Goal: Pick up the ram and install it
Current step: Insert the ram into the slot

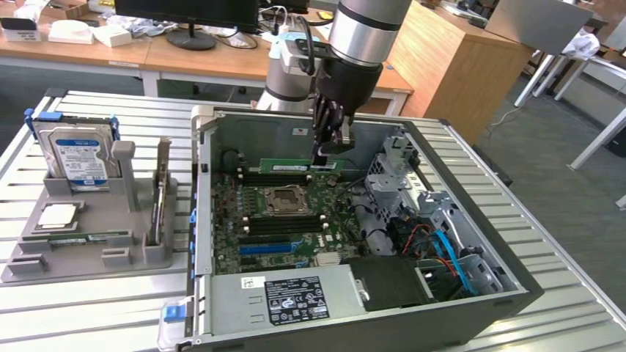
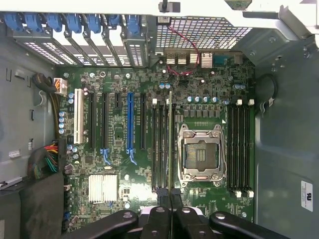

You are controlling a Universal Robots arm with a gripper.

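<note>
Gripper tight around ram, over motherboard

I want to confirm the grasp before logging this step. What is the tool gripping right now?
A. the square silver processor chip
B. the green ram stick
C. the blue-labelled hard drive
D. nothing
B: the tool is shut on the ram, holding it over the memory slots beside the processor socket, while the hard drive stands in the grey holder.
</note>
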